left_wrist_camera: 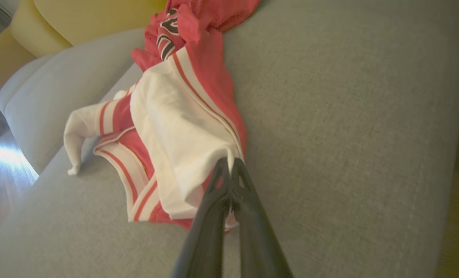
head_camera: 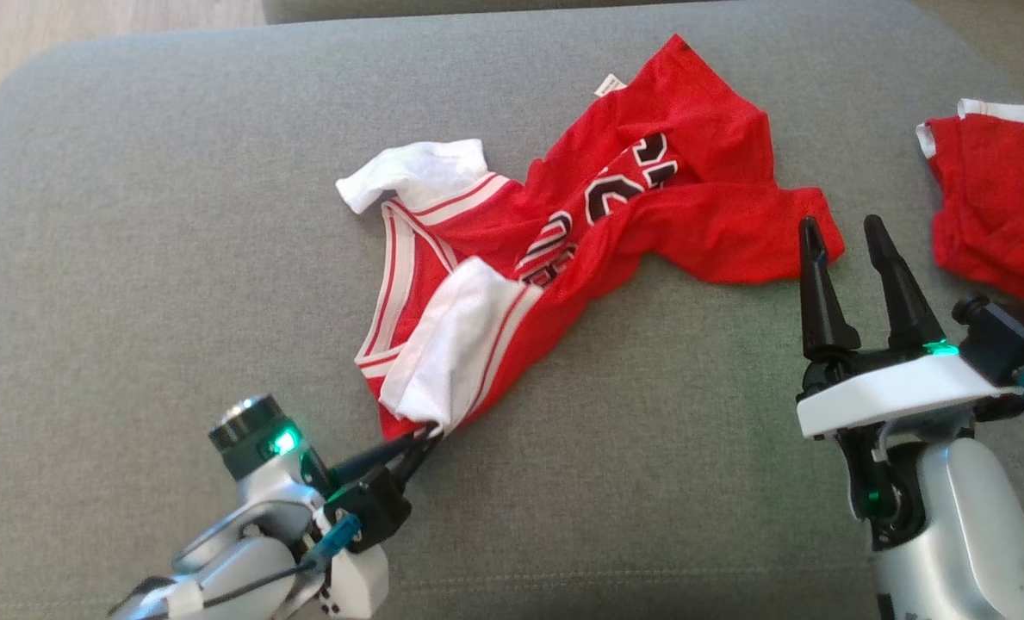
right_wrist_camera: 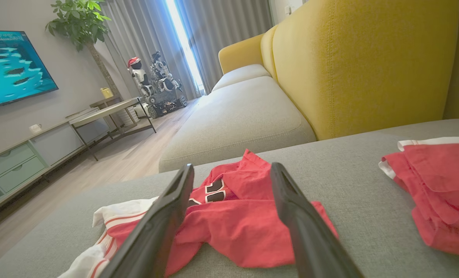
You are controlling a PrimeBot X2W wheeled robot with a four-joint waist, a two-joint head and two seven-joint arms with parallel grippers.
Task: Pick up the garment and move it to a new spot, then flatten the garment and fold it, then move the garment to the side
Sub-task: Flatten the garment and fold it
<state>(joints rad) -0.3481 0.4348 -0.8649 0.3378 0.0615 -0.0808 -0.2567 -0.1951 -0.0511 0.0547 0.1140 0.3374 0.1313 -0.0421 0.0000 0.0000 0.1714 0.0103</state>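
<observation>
The garment (head_camera: 615, 198) is a red jersey with white sleeves, white-and-red trim and black numbers, lying crumpled across the middle of a grey cushion (head_camera: 176, 258). My left gripper (head_camera: 430, 432) sits at the lower left, shut on the garment's near white sleeve edge. In the left wrist view the closed fingertips (left_wrist_camera: 231, 166) pinch that white cloth (left_wrist_camera: 175, 131). My right gripper (head_camera: 840, 226) stands open at the right, its fingers just off the garment's right hem, nothing between them. The right wrist view looks over the garment (right_wrist_camera: 233, 216) between its spread fingers (right_wrist_camera: 167, 216).
A second red garment with white trim (head_camera: 1002, 198) lies at the cushion's right edge, also in the right wrist view (right_wrist_camera: 437, 189). Behind stands a yellow sofa back (right_wrist_camera: 360, 65). Wooden floor (head_camera: 64, 34) lies beyond the far left corner. Bare grey cushion spreads left and front.
</observation>
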